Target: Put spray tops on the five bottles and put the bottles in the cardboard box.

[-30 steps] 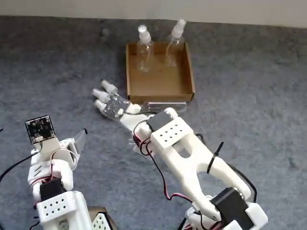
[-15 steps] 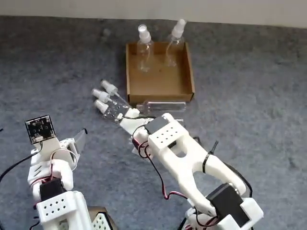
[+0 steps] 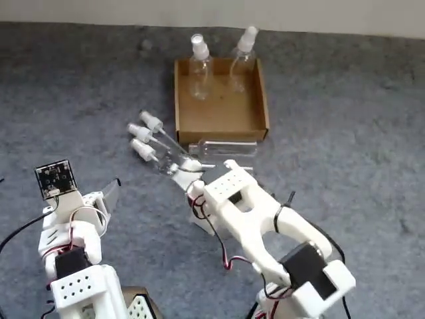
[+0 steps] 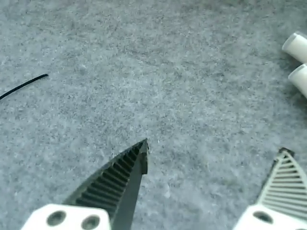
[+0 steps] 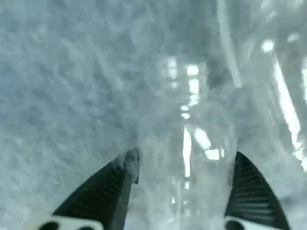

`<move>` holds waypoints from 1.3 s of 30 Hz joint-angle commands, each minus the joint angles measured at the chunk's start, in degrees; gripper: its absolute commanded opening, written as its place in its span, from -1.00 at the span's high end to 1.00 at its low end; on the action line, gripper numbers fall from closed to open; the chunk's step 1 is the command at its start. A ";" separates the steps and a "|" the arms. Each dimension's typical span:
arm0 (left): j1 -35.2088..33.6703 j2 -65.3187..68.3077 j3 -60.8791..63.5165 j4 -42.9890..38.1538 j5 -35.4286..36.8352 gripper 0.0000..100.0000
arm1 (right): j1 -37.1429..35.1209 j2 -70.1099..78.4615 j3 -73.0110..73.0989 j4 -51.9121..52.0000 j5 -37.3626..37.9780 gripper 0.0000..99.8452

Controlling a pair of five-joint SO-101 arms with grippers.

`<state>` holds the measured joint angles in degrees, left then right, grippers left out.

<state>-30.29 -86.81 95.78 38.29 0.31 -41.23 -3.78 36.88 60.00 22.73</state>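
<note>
Two clear bottles with white spray tops stand at the back of the cardboard box. Another clear bottle lies on the carpet just in front of the box. Three loose spray tops lie left of the box, tubes pointing right. My right gripper sits low by those tubes. It is open, its fingers either side of a lying clear bottle. My left gripper hangs open over bare carpet at the near left, with two spray tops beyond it.
Grey carpet covers the whole table. A thin black wire lies on it near the left arm. Open carpet stretches to the right of the box and along the far left.
The right arm has drawn back toward the near side and lowered. Its gripper has come down around a lying clear bottle. The left arm has stayed put.
</note>
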 commanded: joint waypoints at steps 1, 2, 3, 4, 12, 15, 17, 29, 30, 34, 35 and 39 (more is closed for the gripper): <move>-0.84 -0.57 -0.13 -1.58 0.44 0.34 | 1.19 -0.92 -0.31 0.66 -2.81 0.50; -0.84 -0.57 -0.13 -1.58 0.44 0.34 | 1.71 -0.92 -0.31 0.57 -3.08 0.50; -0.84 -0.57 -0.13 -1.58 0.44 0.34 | 2.33 -0.92 -0.31 0.48 -3.25 0.50; -0.84 -0.57 -0.13 -1.58 0.44 0.34 | 3.56 -0.92 -0.31 0.48 -3.34 0.50; -0.66 -0.57 -0.13 -1.67 0.44 0.34 | 22.81 -0.92 -0.31 0.66 -5.27 0.51; -0.66 -0.57 -0.13 -1.67 0.44 0.34 | 31.69 -0.92 -0.22 0.66 -2.55 0.51; -0.66 -0.57 -0.13 -1.67 0.44 0.34 | 36.53 -0.92 -0.13 0.66 0.35 0.51; -0.66 -0.57 -0.04 -1.67 0.44 0.34 | 62.81 -0.92 1.54 0.22 10.90 0.64; -0.66 -0.57 -0.04 -1.67 0.44 0.34 | 64.31 -0.92 1.54 0.22 11.43 0.64; -0.66 -0.57 -0.04 -1.67 0.44 0.34 | 67.91 -0.84 1.36 0.31 12.40 0.64; -0.66 -0.57 -0.04 -1.67 0.44 0.34 | 68.44 -0.84 1.36 0.31 12.40 0.64; -0.66 -0.57 -0.04 -1.67 0.44 0.34 | 68.53 -0.84 -0.84 0.22 12.48 0.64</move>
<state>-30.29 -86.81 95.78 38.29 0.31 26.02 -3.78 39.08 60.35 34.51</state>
